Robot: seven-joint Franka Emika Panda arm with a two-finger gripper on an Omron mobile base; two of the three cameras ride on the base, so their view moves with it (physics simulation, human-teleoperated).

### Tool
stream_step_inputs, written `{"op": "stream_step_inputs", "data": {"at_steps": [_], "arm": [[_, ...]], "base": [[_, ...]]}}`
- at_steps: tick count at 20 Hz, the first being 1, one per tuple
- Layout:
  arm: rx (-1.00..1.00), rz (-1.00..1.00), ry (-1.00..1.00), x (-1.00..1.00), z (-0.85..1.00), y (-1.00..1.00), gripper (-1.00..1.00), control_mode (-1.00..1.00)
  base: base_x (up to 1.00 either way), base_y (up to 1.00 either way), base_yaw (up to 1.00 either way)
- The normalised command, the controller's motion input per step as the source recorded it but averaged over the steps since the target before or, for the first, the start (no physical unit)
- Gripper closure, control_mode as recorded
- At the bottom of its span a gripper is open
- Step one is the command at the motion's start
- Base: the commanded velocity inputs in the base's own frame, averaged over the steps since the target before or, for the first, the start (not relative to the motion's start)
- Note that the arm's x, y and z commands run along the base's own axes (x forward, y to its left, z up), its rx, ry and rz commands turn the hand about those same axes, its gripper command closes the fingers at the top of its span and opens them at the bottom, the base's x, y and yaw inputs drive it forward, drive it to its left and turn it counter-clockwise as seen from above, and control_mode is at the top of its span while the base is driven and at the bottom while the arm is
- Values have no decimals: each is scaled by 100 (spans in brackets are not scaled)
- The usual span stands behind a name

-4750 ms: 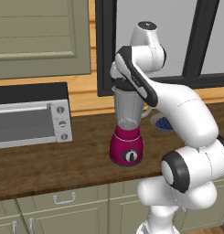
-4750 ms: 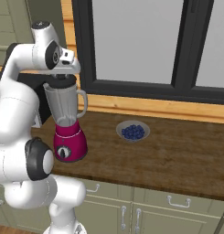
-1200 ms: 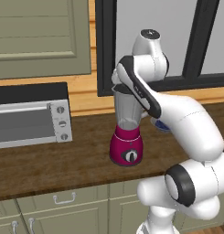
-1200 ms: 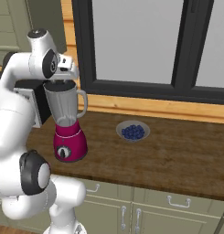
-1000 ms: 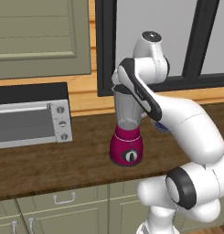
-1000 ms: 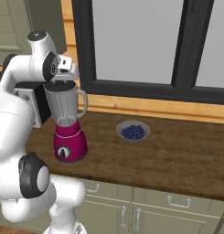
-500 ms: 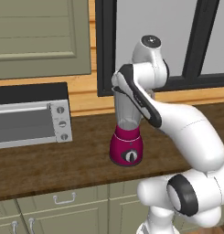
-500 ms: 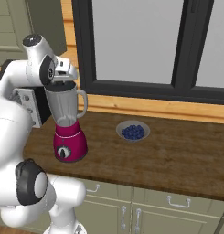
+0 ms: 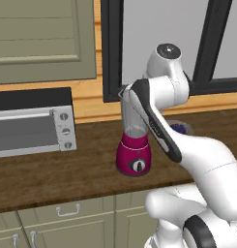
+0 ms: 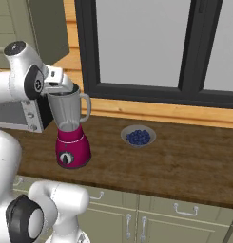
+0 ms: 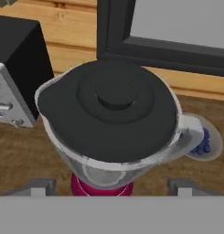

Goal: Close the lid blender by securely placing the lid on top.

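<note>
The blender (image 10: 72, 149) stands on the wooden counter, with a magenta base (image 9: 134, 157) and a clear grey jar with a handle. In the hand view the black round lid (image 11: 115, 103) lies flat on the jar's rim and covers the whole mouth. My gripper (image 11: 112, 187) hangs just above it, tilted forward. It is open: the two fingertips (image 11: 38, 186) stand wide apart on either side of the jar, and nothing is between them. In the left base view my own arm hides the jar's top.
A silver toaster oven (image 9: 33, 126) stands left of the blender against the wall. A shallow bowl of blue berries (image 10: 138, 136) sits to its right. Behind the counter are a dark-framed window (image 10: 137, 47) and a wall cabinet (image 9: 42, 38).
The fingers have opened and let go of the lid, which stays on the jar. The arm's elbow has swung a little; the blender has not moved.
</note>
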Motion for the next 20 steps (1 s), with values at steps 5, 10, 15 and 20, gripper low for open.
{"op": "stream_step_inputs", "data": {"at_steps": [5, 10, 15, 20], "arm": [[-2, 0, 2, -98, -6, -14, -100, -100], [4, 0, -16, -96, -22, -41, -100, -100], [29, 4, -21, -70, -10, -80, -100, -100], [41, 6, -15, -24, -1, -88, -100, -100]], "base": [[0, 0, 0], [0, 0, 0], [0, 0, 0], [0, 0, 0]]}}
